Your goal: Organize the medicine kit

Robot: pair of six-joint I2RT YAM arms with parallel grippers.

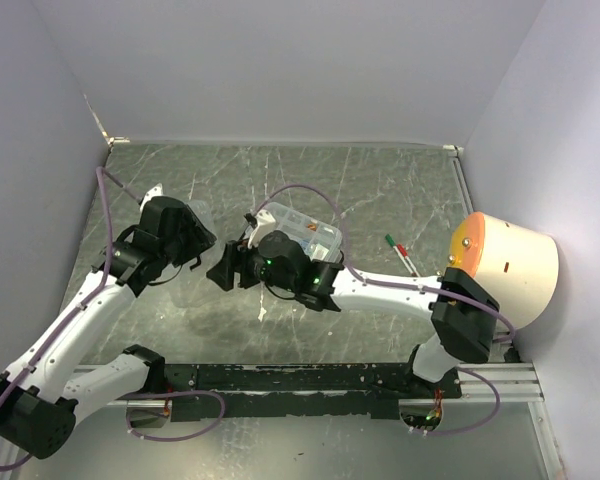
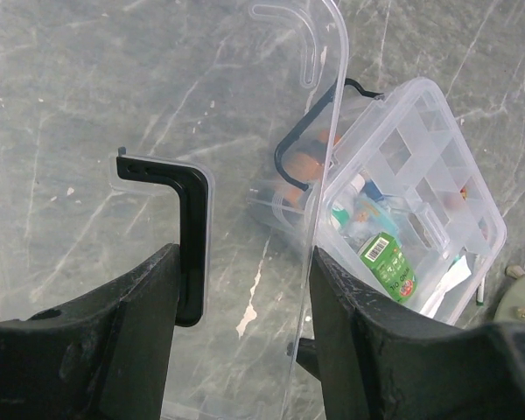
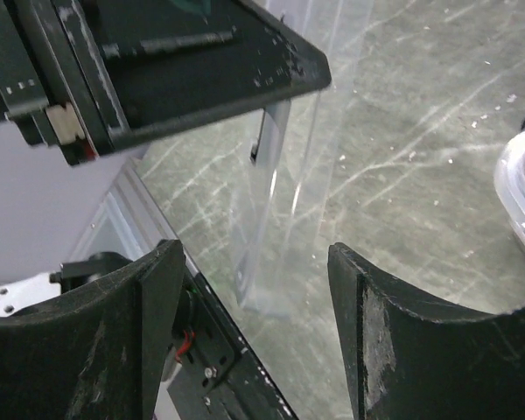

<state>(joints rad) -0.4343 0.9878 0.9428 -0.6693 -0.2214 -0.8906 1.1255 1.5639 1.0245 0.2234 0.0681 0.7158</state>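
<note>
Clutching the clear lid (image 2: 245,105), left tool (image 2: 245,258); right tool (image 3: 254,254) spread, beside medicine kit (image 1: 308,233).

Table (image 1: 400,190) grey-green, white-veined; lid (image 2: 245,105) clear, black handle; medicine kit (image 1: 305,235) clear.

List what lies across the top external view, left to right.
From the left: left pincer, gripping the clear lid → medicine kit → pen → cream drum with an orange end. I left out the right pincer: it overlaps its neighbours.
</note>
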